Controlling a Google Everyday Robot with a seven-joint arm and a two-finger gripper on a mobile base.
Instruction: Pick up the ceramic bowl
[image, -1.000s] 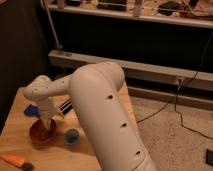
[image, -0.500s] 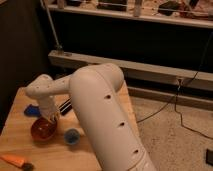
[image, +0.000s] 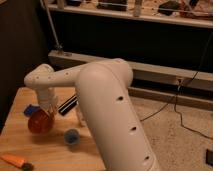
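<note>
The ceramic bowl (image: 39, 123) is orange-red and glossy. It hangs tilted over the left part of the wooden table (image: 20, 145), its rim held at the upper right. My gripper (image: 49, 112) reaches down from the white arm and is shut on that rim. The big white arm link covers the table's right side.
A small blue cup (image: 71, 135) stands just right of the bowl. A carrot (image: 14, 160) lies at the front left edge. A blue object (image: 29, 109) lies behind the bowl and a black object (image: 67, 105) lies right of the gripper. Cables run over the floor at right.
The bowl has risen slightly off the table and tipped, with the gripper moving up a little. The cup and carrot have not moved.
</note>
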